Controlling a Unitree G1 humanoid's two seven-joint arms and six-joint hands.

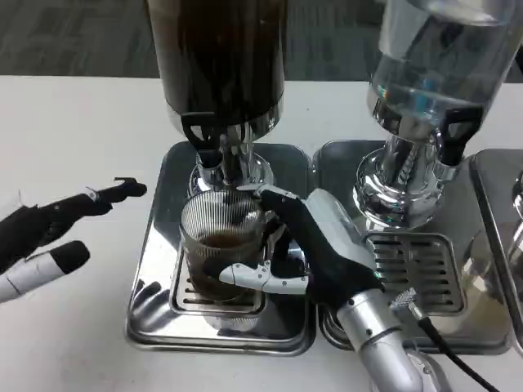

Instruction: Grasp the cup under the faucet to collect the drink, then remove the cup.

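My right hand wraps the upright cup standing directly beneath the faucet. My left hand waits well apart, fingers spread, holding nothing.

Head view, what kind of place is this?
Likely a drink station on a white table: two dispensers, one dark, one clear, over metal drip trays. The right hand holds a ribbed cup under the dark one's faucet.

A: Top edge chops off both dispensers above the right hand: the dark tank and the clear tank.

B: And that hand's fingers cover the ribbed cup's near side. Left hand runs off the frame.
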